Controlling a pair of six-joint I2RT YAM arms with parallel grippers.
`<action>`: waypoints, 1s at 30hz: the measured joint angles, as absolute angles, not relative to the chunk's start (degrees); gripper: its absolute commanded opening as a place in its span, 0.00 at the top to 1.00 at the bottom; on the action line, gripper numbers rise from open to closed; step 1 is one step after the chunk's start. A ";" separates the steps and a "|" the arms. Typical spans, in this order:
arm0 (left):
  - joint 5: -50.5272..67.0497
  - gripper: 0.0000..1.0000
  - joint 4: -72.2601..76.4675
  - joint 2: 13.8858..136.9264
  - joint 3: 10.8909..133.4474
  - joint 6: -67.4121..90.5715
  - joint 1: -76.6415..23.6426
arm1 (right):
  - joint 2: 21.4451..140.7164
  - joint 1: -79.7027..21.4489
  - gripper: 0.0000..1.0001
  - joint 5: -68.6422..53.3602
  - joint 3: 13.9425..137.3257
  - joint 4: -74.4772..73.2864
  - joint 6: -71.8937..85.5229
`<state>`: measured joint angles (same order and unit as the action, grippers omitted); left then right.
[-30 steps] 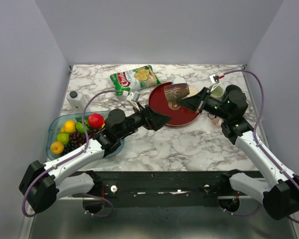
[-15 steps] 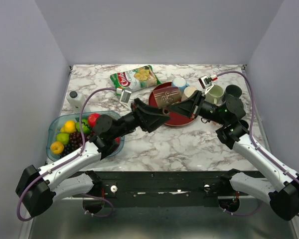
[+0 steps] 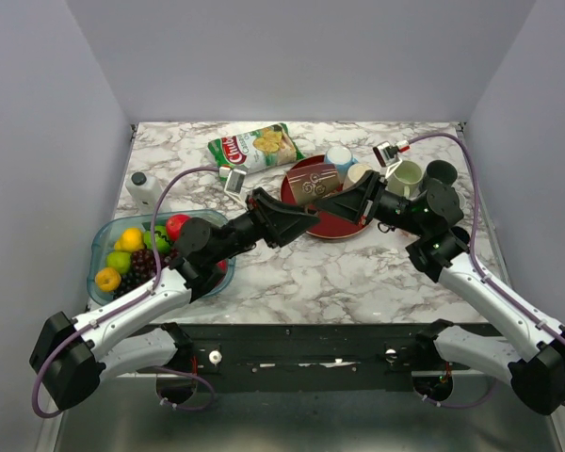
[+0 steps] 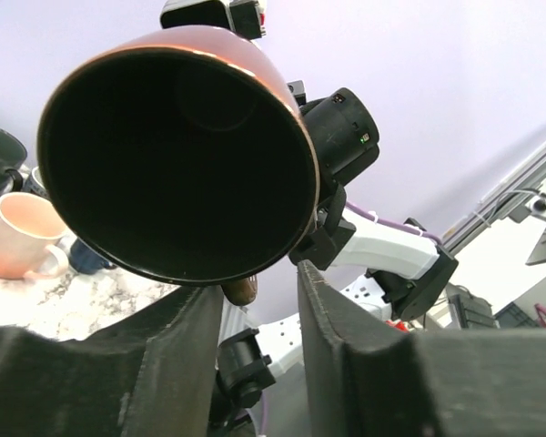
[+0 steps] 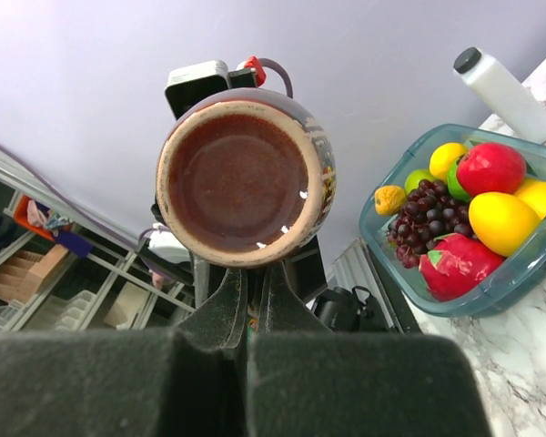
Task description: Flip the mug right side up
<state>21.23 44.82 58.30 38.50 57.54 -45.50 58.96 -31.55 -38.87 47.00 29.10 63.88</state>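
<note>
My right arm stretches leftward, my right gripper (image 5: 248,289) clamped on the glossy, round brown mug (image 5: 246,177). My left gripper (image 4: 259,300) gapes at its rim.

My pincer (image 5: 250,305) has its fingers pressed almost together just under the mug (image 5: 241,182), whose brown base faces me, its rim pointing away. Part of the left arm (image 5: 200,84) shows behind it. To the right, on the marble tabletop (image 5: 528,373), a clear bowl (image 5: 514,278) holds fruit (image 5: 502,221); a white bottle (image 5: 502,93) stands beyond
</note>
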 measured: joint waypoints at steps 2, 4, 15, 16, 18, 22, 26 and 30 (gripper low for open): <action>20.95 0.58 44.77 58.30 38.46 57.71 -45.50 | 58.96 -31.66 0.99 -38.87 47.09 29.10 63.51; 20.58 0.59 44.69 58.30 38.41 57.74 -45.52 | 58.96 -31.77 0.99 -38.87 47.11 29.08 63.11; 15.77 0.64 44.03 56.69 36.32 58.13 -45.52 | 58.26 -31.92 0.99 -38.89 47.09 27.73 61.06; 15.29 0.64 44.01 56.40 36.07 58.19 -45.60 | 58.15 -31.92 0.99 -38.89 47.07 27.42 60.97; 14.57 0.64 44.05 56.18 35.83 58.50 -45.78 | 57.98 -31.94 0.99 -38.89 47.07 27.16 60.77; 14.28 0.64 45.32 57.01 35.81 59.75 -45.87 | 57.84 -31.97 0.99 -38.87 47.03 27.11 60.38; 14.11 0.64 46.24 58.02 35.81 60.80 -45.87 | 57.80 -31.97 0.99 -38.48 46.72 27.11 60.34; 13.91 0.65 46.44 58.15 35.81 61.12 -45.87 | 57.80 -31.99 0.99 -38.35 46.65 27.14 60.07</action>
<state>13.91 46.44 58.15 35.81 61.12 -45.87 57.80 -31.99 -38.35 46.65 27.14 60.07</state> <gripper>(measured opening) 0.360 0.033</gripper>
